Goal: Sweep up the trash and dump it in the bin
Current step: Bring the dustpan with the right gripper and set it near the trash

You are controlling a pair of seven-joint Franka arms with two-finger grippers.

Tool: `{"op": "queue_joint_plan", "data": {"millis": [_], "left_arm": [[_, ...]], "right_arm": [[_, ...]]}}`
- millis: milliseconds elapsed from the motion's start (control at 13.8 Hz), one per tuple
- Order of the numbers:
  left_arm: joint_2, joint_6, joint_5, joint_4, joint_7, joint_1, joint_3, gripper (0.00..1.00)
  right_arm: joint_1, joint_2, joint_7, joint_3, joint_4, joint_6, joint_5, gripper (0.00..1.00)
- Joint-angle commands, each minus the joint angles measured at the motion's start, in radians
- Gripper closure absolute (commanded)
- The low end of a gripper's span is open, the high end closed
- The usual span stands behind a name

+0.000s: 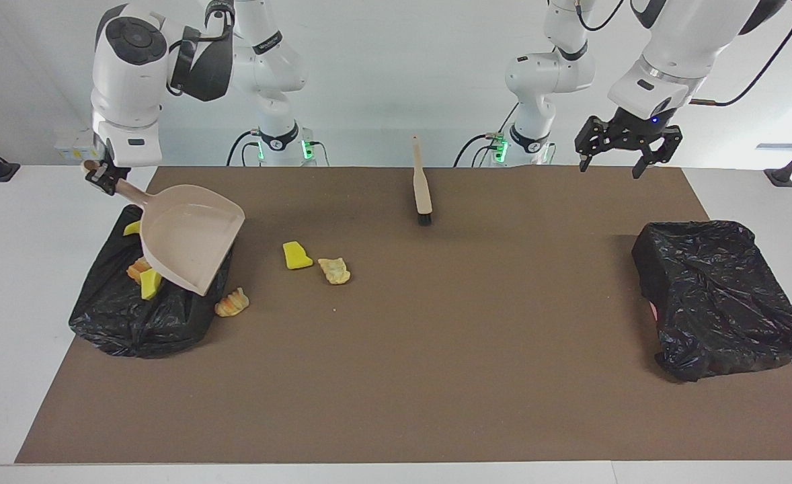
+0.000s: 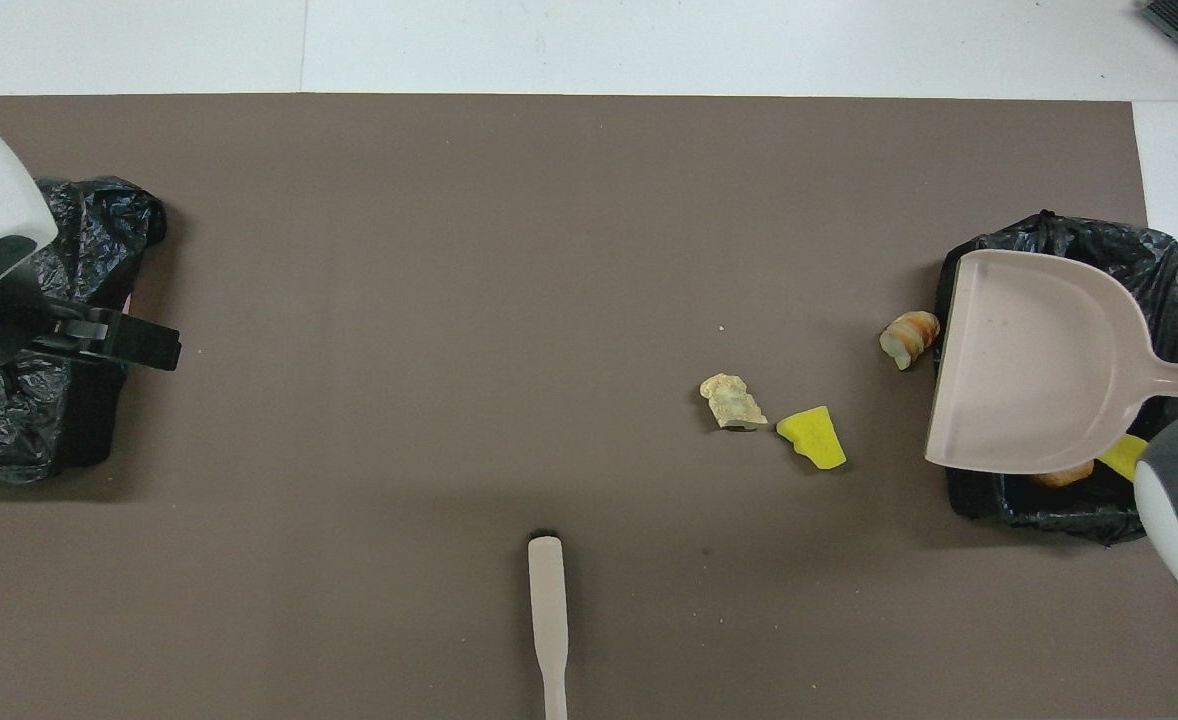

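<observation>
Bin contents: we see the dustpan [image 2: 1034, 360] covering most of the trash in the bin [image 2: 1059, 500].
Brush [image 2: 547, 620]: handle cut off by our overhead view's edge.

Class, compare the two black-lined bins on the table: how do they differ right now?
The bin at the right arm's end shows yellow and brown trash inside; the bin at the left arm's end shows none. The right end effector holds the dustpan over the first; the left end effector hangs open near the second. Both have crumpled black liners.

White table [image 1: 6, 282] under a brown mat [image 1: 436, 376].
On the mat: 2 black bins [image 1: 134, 323] [image 1: 719, 302], a brush [image 1: 422, 191], 3 loose trash pieces [image 1: 298, 255] [image 1: 334, 270] [image 1: 232, 302].
</observation>
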State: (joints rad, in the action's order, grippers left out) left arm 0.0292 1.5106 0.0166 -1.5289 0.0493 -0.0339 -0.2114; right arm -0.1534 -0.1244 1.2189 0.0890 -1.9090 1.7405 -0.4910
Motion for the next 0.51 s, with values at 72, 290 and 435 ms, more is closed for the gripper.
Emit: {"op": "queue_joint_plan", "data": {"millis": [72, 290, 435], "left_arm": [[-0.020, -0.040, -0.010, 0.053, 0.014, -0.015, -0.006, 0.00], [-0.006, -0.027, -0.003, 0.047, 0.014, -0.012, -0.006, 0.00], [-0.005, -0.029, -0.003, 0.044, 0.012, -0.014, -0.008, 0.00]], "right_arm": [[0.037, -0.001, -0.262, 0.026, -0.004, -0.058, 0.115, 1.00], [0.122, 0.006, -0.517, 0.026, -0.005, -0.073, 0.198, 1.00], [0.175, 0.028, -0.707, 0.026, 0.001, -0.070, 0.262, 1.00]]}}
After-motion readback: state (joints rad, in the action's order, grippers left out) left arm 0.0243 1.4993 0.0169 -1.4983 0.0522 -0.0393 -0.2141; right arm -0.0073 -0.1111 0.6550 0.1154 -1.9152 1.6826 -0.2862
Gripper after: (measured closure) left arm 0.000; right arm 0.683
